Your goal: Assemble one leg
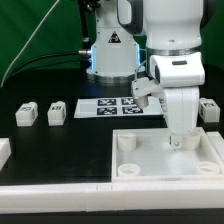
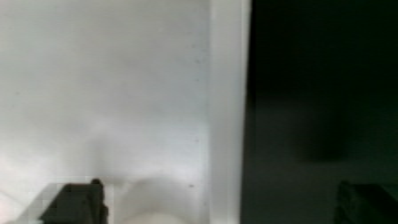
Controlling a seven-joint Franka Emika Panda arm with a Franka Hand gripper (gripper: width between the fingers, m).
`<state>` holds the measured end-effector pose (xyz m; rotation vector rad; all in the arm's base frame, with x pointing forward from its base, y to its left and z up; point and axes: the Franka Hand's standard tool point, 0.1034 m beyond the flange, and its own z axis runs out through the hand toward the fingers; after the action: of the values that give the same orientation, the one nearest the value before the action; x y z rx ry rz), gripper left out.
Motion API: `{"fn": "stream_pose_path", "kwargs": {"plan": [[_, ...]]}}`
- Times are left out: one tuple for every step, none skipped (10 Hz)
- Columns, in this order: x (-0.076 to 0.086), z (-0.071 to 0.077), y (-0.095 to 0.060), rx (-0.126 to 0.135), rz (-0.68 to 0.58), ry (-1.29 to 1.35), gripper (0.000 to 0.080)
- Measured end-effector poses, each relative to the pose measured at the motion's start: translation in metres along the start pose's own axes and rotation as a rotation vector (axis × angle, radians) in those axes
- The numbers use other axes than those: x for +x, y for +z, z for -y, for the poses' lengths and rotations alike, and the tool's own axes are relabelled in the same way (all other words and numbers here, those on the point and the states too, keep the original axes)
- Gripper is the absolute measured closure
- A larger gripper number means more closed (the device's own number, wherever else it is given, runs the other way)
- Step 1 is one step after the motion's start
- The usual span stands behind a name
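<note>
Exterior view, read as a dial centred on the white panel (image 1: 160,162). Tool (image 1: 181,143) hangs low at twelve o'clock over the panel's far rim, with the arm upright above it. Whether the tips touch the rim is hard to tell at this size.

Outer leg (image 1: 25,115) and inner leg (image 1: 57,112) stand side by side on the dark worktop (image 1: 60,150) at about ten o'clock, well apart from the tool, tags facing the camera. Right-hand leg (image 1: 210,110) stands at about one o'clock, near the arm but apart from the tool. Marker board (image 1: 115,107) lies flat at eleven o'clock, between the inner leg and the arm. Long white bar (image 1: 90,195) runs along the worktop's near side, around seven o'clock.

Wrist view: tool (image 2: 222,203) is released, its two dark fingertips (image 2: 71,202) spread wide with nothing gripped between them. One tip is over the white panel (image 2: 107,100), the other over the dark worktop (image 2: 320,100). The panel's edge runs straight between them.
</note>
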<state>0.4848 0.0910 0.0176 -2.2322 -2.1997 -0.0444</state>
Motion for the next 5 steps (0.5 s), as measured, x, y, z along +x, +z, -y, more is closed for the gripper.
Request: {"fn": "stream_pose_path", "kwargs": {"plan": [[0.004, 0.002, -0.008, -0.010, 0.002, 0.015, 0.0151], [0.006, 0.008, -0.018, -0.019, 0.005, 0.039, 0.0151], [0.005, 0.014, -0.028, -0.027, 0.010, 0.059, 0.0151], [0.002, 0.020, -0.037, -0.034, 0.014, 0.079, 0.0151], [-0.004, 0.028, -0.045, -0.043, 0.017, 0.124, 0.0151]]}}
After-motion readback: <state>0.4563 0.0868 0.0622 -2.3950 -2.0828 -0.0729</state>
